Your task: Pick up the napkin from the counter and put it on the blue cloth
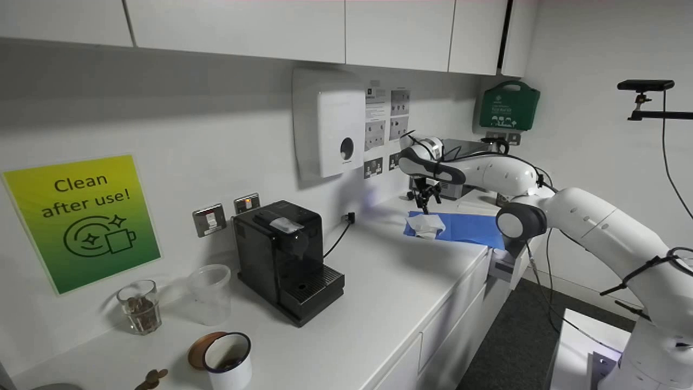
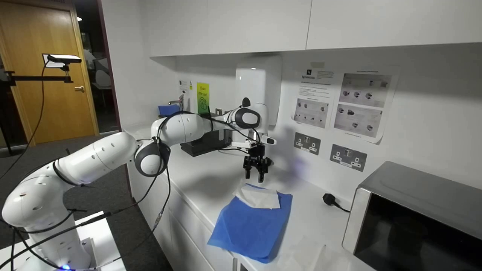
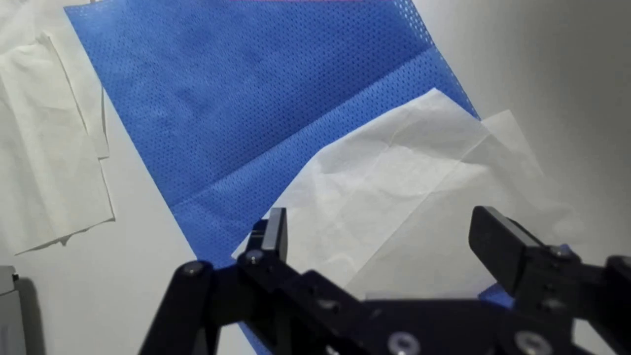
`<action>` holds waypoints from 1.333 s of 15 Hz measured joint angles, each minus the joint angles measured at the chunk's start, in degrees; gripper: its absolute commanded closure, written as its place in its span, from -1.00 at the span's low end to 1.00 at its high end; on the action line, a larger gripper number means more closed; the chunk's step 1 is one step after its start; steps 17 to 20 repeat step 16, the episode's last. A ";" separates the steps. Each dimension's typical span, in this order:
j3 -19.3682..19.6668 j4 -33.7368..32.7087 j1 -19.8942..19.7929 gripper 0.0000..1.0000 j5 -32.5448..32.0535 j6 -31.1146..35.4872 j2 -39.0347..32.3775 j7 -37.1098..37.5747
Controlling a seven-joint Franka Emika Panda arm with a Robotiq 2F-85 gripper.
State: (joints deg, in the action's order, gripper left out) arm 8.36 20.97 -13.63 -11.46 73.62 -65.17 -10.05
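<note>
The whitish crumpled napkin (image 2: 260, 196) lies spread over one end of the blue cloth (image 2: 246, 229), with a corner reaching past the cloth's edge onto the white counter (image 1: 379, 281). Both exterior views show my gripper (image 2: 254, 178) pointing down just above that end. In the wrist view my gripper (image 3: 379, 214) stands wide open, its black fingers (image 3: 498, 236) far apart. Below the gap is the napkin (image 3: 384, 182), and nothing is gripped. The wrist view hides part of the napkin and of the blue cloth (image 3: 236, 98) behind the gripper's body.
Further whitish paper (image 3: 49, 148) lies on the counter beside the cloth. A microwave (image 2: 406, 218) and a black plug (image 2: 329, 199) are near the wall. Toward the counter's far end stand a black coffee machine (image 1: 287, 260), a plastic cup (image 1: 211, 295) and a mug (image 1: 230, 363).
</note>
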 measured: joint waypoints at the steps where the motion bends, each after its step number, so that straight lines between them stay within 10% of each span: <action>1: 0.00 -0.09 -0.05 -1.00 0.11 1.83 0.19 0.08; 8: -0.14 -0.43 -2.92 -1.00 4.02 12.92 3.61 4.81; 20: -0.67 -0.43 -6.12 -1.00 6.75 11.76 4.98 6.58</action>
